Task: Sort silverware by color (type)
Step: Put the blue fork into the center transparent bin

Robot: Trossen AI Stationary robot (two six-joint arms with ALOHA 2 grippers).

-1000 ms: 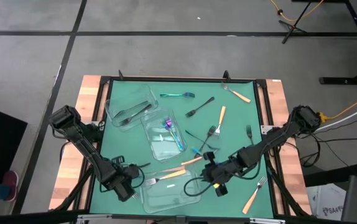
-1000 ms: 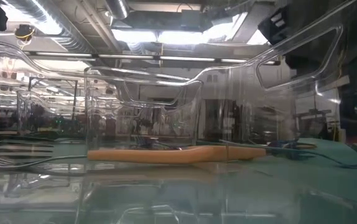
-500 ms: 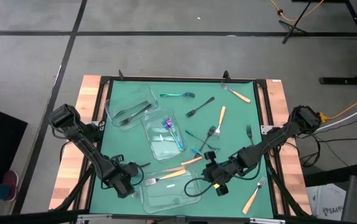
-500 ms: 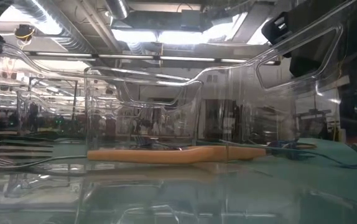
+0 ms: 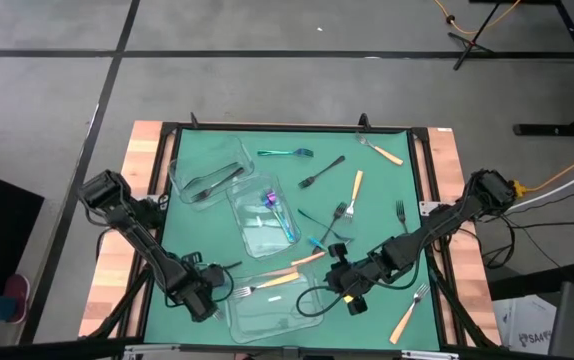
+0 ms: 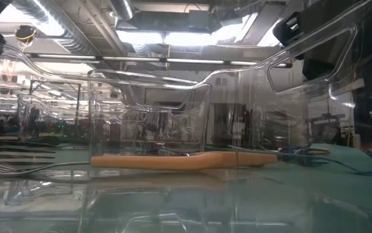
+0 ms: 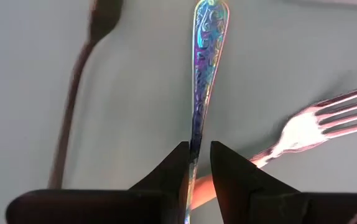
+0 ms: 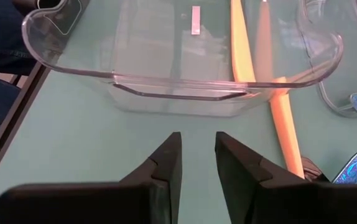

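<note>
1. My left gripper [image 7: 197,163] is coming down over an iridescent utensil [image 7: 203,74] edge-on, low near the table's front-left; slim handle could twist out.
2. Right gripper [image 8: 197,155] jaws slightly apart, empty, facing the near clear container [image 8: 185,87]; could bump it.

Grey concrete floor [image 5: 267,90] with dark seams; ceiling strip lights [image 6: 173,35]; orange cable [image 5: 567,170] right.

The left gripper [image 7: 198,163] is coming down over a slim iridescent blue-purple-teal utensil handle [image 7: 204,68] with embossed scrollwork between its two dark fingers [image 7: 168,171]; the handle runs straight ahead over the pale green table surface [image 7: 141,81]. To one side of the fingers lies a silver fork [image 7: 318,124] with an orange handle, to the other a blurred dark utensil [image 7: 79,81].
</note>
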